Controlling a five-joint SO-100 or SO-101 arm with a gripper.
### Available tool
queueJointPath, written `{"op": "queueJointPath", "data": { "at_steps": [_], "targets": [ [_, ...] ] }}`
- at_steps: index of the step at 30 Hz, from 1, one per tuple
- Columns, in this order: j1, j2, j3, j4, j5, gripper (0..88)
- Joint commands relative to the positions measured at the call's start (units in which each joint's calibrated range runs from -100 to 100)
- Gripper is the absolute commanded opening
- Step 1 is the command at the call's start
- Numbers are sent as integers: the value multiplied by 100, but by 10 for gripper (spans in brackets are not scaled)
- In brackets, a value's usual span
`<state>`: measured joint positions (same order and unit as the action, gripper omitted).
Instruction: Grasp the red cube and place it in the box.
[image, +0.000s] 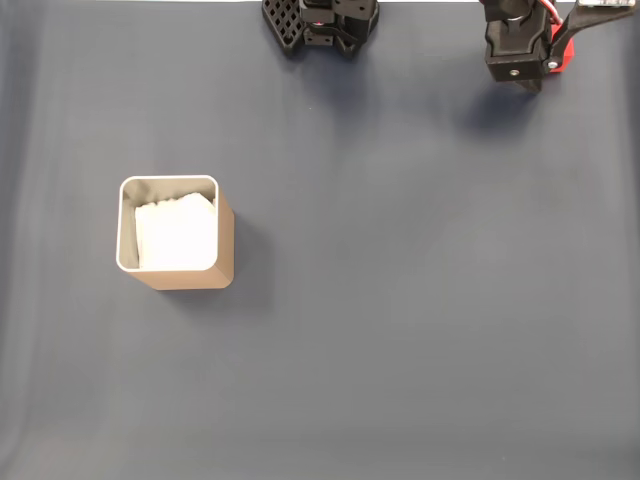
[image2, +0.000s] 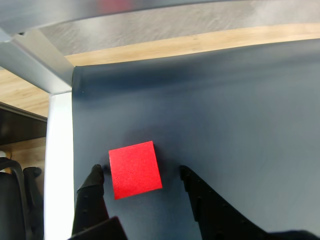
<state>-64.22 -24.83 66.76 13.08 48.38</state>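
1. In the wrist view, the red cube (image2: 135, 169) lies flat on the dark blue mat (image2: 240, 125), turned slightly askew, between the two black fingers of the gripper (image2: 141, 171).
2. The claw is spread wider than the cube: the left fingertip (image2: 95, 175) stands just beside the cube's left edge, and whether it touches cannot be told; the right fingertip (image2: 184, 172) stands clear, with a strip of mat between it and the cube. Nothing is clamped.
3. Beyond the cube in that view, the mat ends at a light wooden surface (image2: 200, 42), and a white band (image2: 59, 150) runs along the mat's left side.
4. In the fixed view from above, the arm (image: 520, 45) leans in at the top right edge of the mat (image: 400, 300), its black body carrying red parts; its fingertips are hidden beneath it there.
5. A second black mount (image: 320, 22) sits at the top centre edge of the same view.
6. The box (image: 176, 237), tan with a pale rim and a white lining, stands upright at the left of the mat, well apart from the arm, its opening facing the camera.
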Motion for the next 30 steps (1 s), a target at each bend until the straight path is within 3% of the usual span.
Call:
{"op": "queueJointPath", "data": {
  "at_steps": [1, 9, 30],
  "targets": [
    [-21, 12, -258, -97, 20, 347],
    [8, 12, -249, -40, 112, 211],
    [270, -446, -413, 608, 127, 70]
  ]
}}
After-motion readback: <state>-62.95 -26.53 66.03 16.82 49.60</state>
